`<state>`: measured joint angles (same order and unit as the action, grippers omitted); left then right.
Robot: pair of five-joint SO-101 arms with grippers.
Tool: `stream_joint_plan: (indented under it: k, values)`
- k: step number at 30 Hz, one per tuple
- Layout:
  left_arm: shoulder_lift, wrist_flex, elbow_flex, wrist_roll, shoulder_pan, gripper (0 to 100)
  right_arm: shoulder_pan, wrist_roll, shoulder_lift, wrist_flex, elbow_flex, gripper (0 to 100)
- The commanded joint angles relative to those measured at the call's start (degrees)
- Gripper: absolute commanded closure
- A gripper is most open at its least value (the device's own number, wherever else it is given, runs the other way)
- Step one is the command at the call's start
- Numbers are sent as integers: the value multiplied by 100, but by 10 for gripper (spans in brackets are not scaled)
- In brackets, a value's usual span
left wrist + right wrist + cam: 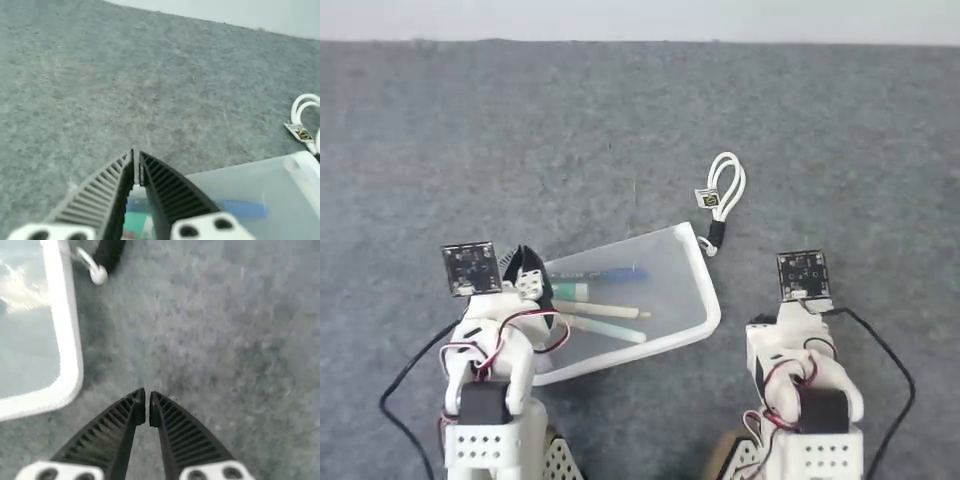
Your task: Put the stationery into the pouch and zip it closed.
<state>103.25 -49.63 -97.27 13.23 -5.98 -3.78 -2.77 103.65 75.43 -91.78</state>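
Felt table point(620, 120): carries pouch point(705, 290), pens point(605, 293) inside.
Left gripper point(136, 153): fingers closed, empty, hovering above pouch end.
Right gripper point(147, 393): closed, empty, parked aside.

A see-through plastic pouch point(680, 285) with a white band along its edges is lying flat on the grey tabletop point(520, 130), sitting at a slant. Stationery is resting inside it and showing through the plastic: a blue pen point(610, 272), a green-capped marker point(570, 291) just beside it, and a cream pen point(610, 311) lying next to that. A white cord loop point(728, 185) with a black sleeve and a small tag is trailing from one corner of the pouch onto the tabletop.
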Motion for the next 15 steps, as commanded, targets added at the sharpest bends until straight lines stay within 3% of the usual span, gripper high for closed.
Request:
stream_joint_plan:
  k: [1,7,15]
  values:
    - [70,-88,75,-35,141,988,57,79,40,-409,-360,991]
    - [79,-633,75,-44,519,988,13,334,31,-664,-466,991]
    - [70,-949,75,-44,492,988,22,360,-22,-611,-466,991]
